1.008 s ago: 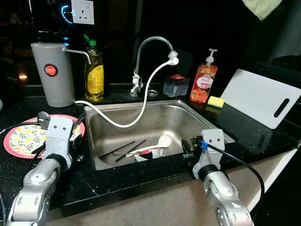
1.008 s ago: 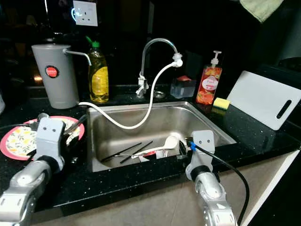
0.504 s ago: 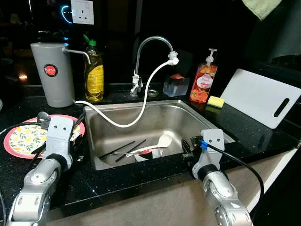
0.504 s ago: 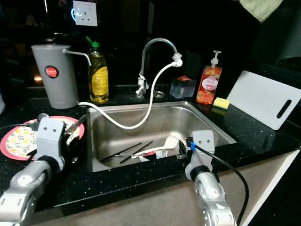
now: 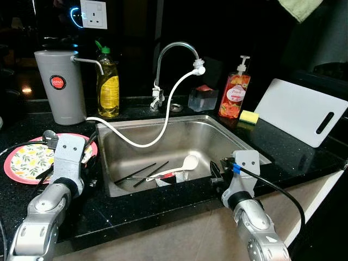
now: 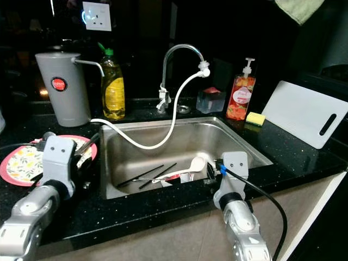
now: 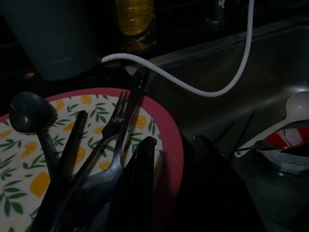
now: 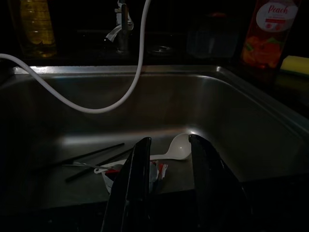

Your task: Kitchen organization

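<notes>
We're at the sink [image 5: 239, 142], a steel basin set into a black counter [image 5: 163, 209]. Down in the basin lie a pair of black chopsticks [image 5: 142, 173] and a white ladle [image 5: 187, 163], its handle resting across a small red-and-white wrapper [image 5: 166, 178]. A white hose [image 5: 163, 122] loops from the faucet [image 5: 174, 51] down over the basin's left rim.

Our right gripper [image 8: 169, 159] hovers at the front right edge of the sink, fingers [image 8: 137, 183] apart with a clear gap, pointing in toward the ladle and holding nothing. Our left gripper [image 7: 171, 164] sits just beside the sink's left edge, its tips over the rim of a pink plate [image 5: 16, 176] with a lemon print; its fingers [image 7: 140, 169] stand slightly apart, nothing between them. On that plate we see a fork [image 7: 113, 130], a dark spoon [image 7: 29, 113] and more dark utensils.

Along the back stand a grey kettle [image 5: 61, 87], a yellow soap bottle [image 5: 108, 84] and a red pump bottle [image 5: 234, 95]; a white cutting board [image 5: 296, 111] leans on the right.
</notes>
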Motion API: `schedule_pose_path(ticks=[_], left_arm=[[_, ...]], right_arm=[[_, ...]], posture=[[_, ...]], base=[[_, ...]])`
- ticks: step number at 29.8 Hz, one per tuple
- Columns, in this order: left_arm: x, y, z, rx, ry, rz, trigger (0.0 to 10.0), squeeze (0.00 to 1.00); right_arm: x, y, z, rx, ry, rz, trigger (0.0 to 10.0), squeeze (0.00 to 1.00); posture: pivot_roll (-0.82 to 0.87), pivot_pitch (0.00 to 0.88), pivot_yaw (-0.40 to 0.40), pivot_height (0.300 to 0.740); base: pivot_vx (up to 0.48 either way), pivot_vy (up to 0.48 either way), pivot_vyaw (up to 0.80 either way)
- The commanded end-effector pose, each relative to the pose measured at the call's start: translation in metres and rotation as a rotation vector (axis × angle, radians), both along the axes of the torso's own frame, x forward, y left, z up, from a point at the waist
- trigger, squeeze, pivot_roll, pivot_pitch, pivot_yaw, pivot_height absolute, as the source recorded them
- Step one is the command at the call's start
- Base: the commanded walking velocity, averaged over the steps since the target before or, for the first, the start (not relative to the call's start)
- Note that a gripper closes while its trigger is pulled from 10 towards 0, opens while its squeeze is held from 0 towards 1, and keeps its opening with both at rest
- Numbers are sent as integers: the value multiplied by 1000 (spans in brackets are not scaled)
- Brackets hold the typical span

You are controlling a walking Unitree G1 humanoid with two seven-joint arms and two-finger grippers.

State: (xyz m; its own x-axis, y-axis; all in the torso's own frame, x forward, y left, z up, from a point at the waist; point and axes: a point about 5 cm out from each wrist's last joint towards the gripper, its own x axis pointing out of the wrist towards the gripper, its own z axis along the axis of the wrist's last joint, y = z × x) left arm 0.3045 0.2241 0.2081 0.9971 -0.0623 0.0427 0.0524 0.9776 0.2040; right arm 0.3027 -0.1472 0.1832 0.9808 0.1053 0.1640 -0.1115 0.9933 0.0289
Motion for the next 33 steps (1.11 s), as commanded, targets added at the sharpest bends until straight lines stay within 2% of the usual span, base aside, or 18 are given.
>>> schedule_pose_path(ticks=[1, 9, 14, 22, 24, 29, 33], left_arm=[[0, -3, -1, 9, 14, -18, 10000, 0], [-2, 0, -1, 8, 9, -3, 10000, 0], [-1, 0, -1, 14, 9, -3, 10000, 0], [-2, 4, 0, 21, -1, 27, 10000, 0], [-1, 6, -2, 13, 26, 20, 10000, 0], [-4, 7, -3, 6, 54, 23, 10000, 0], [-2, -1, 12, 11, 34, -25, 10000, 0]], right_arm=[[-2, -5, -1, 9, 1, -27, 10000, 0], [0, 0, -1, 2, 2, 2, 10000, 0], [2, -4, 1, 6, -1, -16, 10000, 0], [4, 4, 2, 3, -7, 19, 10000, 0], [7, -2, 5, 17, -22, -12, 10000, 0], [7, -3, 11, 18, -39, -14, 10000, 0], [4, -11, 14, 0, -52, -36, 10000, 0]], posture=[[-15, 0, -68, 740], [-10, 0, -70, 740], [-3, 0, -87, 740], [7, 0, -79, 740], [12, 0, -74, 740], [-5, 0, -70, 740], [-42, 0, -50, 740]], base=[[0, 0, 0], [0, 0, 0], [0, 0, 0], [0, 0, 0], [0, 0, 0], [0, 0, 0], [0, 0, 0]])
